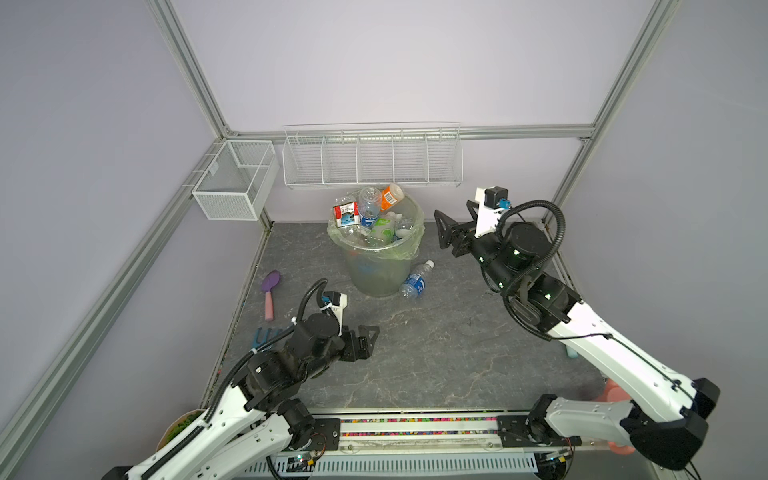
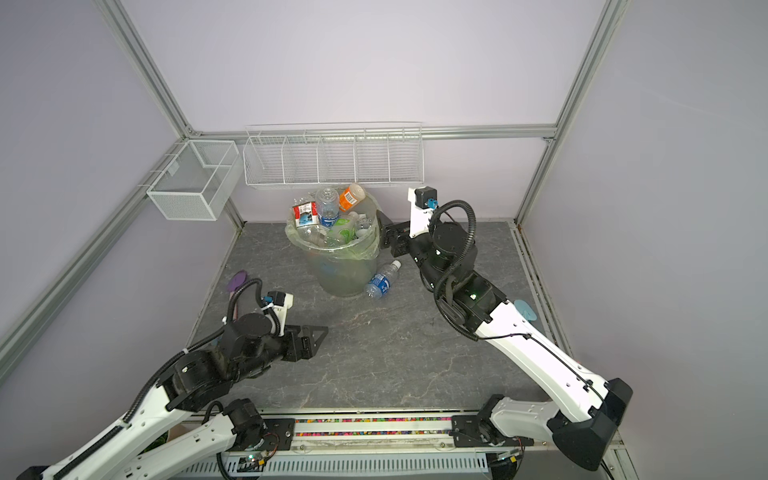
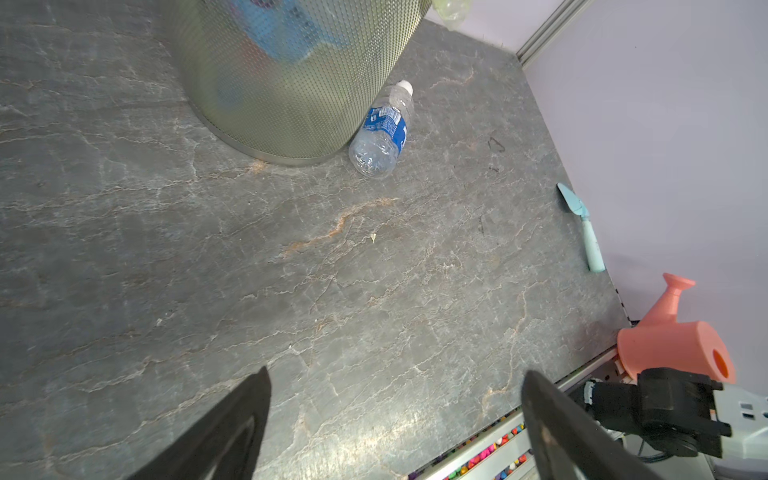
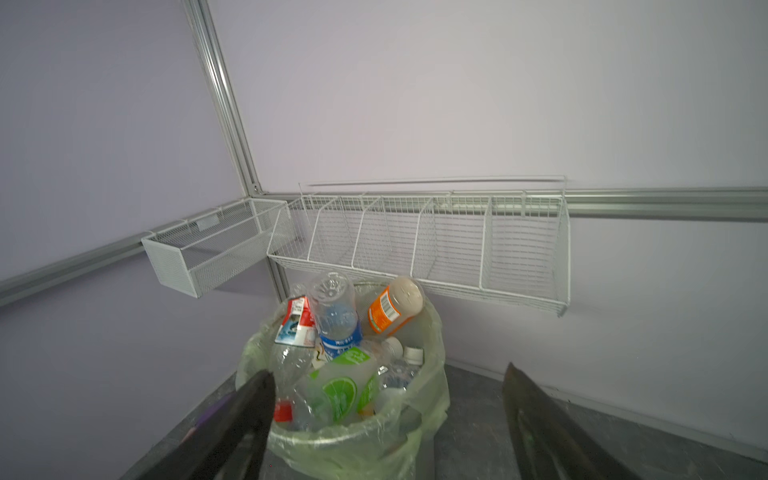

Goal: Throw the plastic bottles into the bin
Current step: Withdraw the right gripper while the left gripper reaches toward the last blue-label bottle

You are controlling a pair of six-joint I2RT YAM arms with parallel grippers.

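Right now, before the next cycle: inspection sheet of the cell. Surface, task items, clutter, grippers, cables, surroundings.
Surface: grey stone-look table, no spills seen.
Job's things: bin heaped with bottles above its rim; one blue-label bottle lies on the table against the bin's base.
Clutter: purple scoop, light-blue trowel, pink watering can, all near the edges.
Grippers: left gripper open, empty; right gripper open, empty, beside the bin's rim.
Cables: black conduit loops at both wrists, no snag seen.
Surroundings: wire baskets on the wall, nothing seen inside.
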